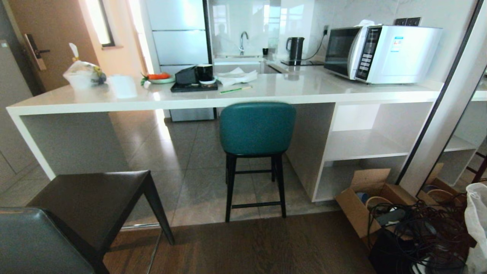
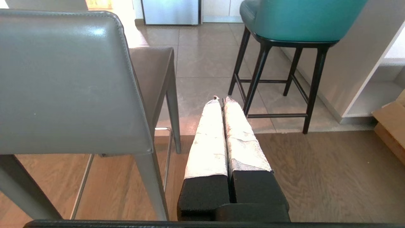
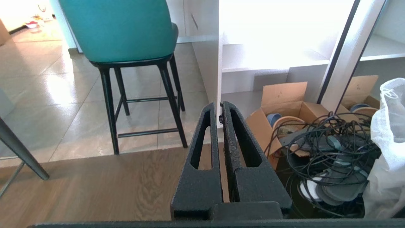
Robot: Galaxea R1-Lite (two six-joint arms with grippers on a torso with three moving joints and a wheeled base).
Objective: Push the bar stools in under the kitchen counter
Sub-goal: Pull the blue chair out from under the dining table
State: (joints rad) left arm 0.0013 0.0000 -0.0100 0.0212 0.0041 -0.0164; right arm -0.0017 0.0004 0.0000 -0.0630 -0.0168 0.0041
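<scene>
The teal bar stool (image 1: 257, 129) stands with its rounded back just under the edge of the white kitchen counter (image 1: 266, 95), on thin black legs. The dark grey leather stool (image 1: 87, 205) stands out on the wood floor at the near left, away from the counter, its rectangular back (image 2: 66, 85) close in the left wrist view. My left gripper (image 2: 222, 98), fingers wrapped in white tape, is shut and empty, just beside that back. My right gripper (image 3: 220, 104) is shut and empty, pointing between the teal stool (image 3: 126, 31) and the shelf unit. Neither arm shows in the head view.
An open cardboard box (image 1: 365, 201) and a tangle of black cables (image 1: 418, 224) lie on the floor at the right, beside a white plastic bag (image 1: 477, 220). A microwave (image 1: 380, 53), kettle, tray and food items sit on the counter. The counter's white shelf unit (image 1: 361, 148) is right of the teal stool.
</scene>
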